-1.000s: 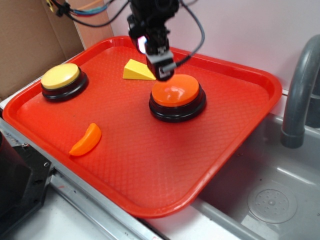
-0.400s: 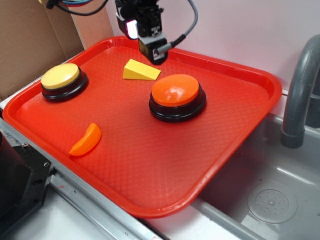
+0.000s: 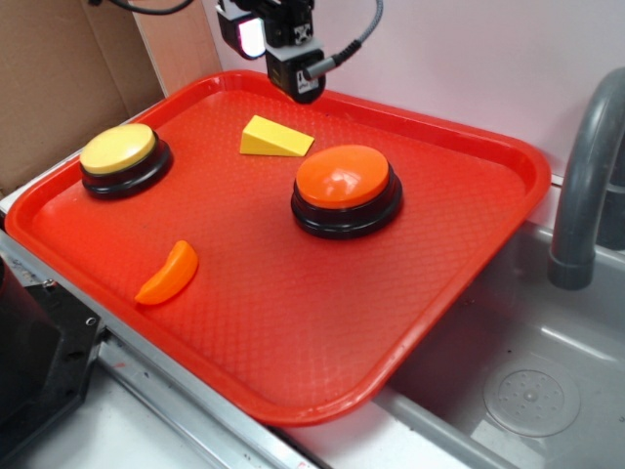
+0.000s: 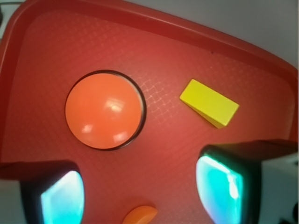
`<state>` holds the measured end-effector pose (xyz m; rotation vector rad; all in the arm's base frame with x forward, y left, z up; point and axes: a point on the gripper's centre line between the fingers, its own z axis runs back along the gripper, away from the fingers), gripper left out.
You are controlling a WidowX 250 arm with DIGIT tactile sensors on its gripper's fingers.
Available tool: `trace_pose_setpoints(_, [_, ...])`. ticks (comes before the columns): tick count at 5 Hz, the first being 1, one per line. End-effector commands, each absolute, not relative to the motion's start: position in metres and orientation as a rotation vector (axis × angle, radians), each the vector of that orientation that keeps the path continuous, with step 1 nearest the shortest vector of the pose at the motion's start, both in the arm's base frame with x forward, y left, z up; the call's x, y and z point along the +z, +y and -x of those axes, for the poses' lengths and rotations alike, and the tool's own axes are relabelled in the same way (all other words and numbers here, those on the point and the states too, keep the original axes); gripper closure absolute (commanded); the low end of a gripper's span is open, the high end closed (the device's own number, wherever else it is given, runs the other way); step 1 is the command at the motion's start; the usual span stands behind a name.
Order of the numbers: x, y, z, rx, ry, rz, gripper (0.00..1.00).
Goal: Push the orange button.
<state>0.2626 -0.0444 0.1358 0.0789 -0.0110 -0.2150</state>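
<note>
Lifted clear of the orange button (image 3: 344,176) it was touching a second ago, the gripper (image 3: 295,86) now hangs high over the inside of the red tray (image 3: 293,332), on the near side of the yellow wedge (image 3: 274,138). That button, glossy dome on a black base, sits near the middle of the tray, a little toward its far right corner, untouched and well apart from the arm. The wrist view looks straight down on the same dome (image 4: 103,110), with the wedge (image 4: 210,102) beside it and the two fingers (image 4: 219,184) framing the lower corners with a broad stretch of tray between them, so the pincer appears to stand wide and holds nothing. A smaller yellow button (image 3: 119,149) rests by the left edge and an orange crescent slice (image 3: 168,273) lies nearer the front edge; both are decoys. Whether the press has registered cannot be told from these views. If another push is needed, the tool would do well to travel back over the dome's crown first, then descend vertically so a fingertip meets the top centre rather than the sloping rim, where it could skid off or nudge the base sideways.
</note>
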Motion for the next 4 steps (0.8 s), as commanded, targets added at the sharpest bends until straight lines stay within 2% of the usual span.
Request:
trace_pose_setpoints(1, [0.175,-0.048,-0.268,-0.187,-0.100,-0.052,0.00])
trace_pose_setpoints(2, [0.181,-0.048,-0.264,-0.194,-0.109,-0.041,0.00])
trace_pose_setpoints(3, [0.188,-0.048,-0.250,-0.204,-0.112,-0.032,0.00])
trace_pose_setpoints(4, [0.195,-0.042,-0.235,-0.212,-0.106,-0.059,0.00])
